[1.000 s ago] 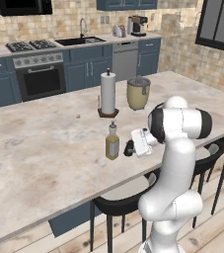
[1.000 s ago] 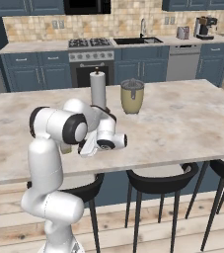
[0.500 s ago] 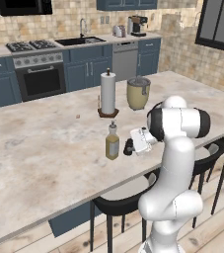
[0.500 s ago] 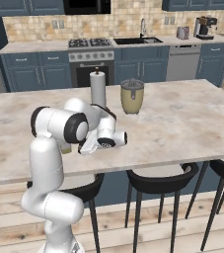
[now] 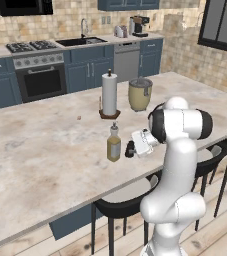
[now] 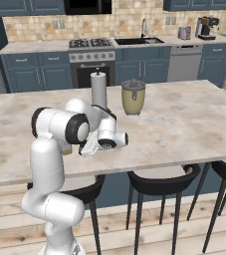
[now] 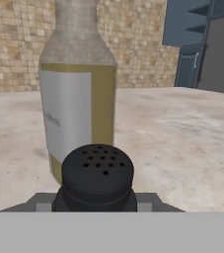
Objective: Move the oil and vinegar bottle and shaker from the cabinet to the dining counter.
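Beside the bottle (image 5: 113, 146) on the counter (image 5: 40, 150), the pincer (image 5: 130, 149) grips the shaker (image 7: 97, 177): small, light, rigid, best held around its body.

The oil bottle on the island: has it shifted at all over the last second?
No. The oil and vinegar bottle stands at the same spot in front of the paper towel roll in the left base view.
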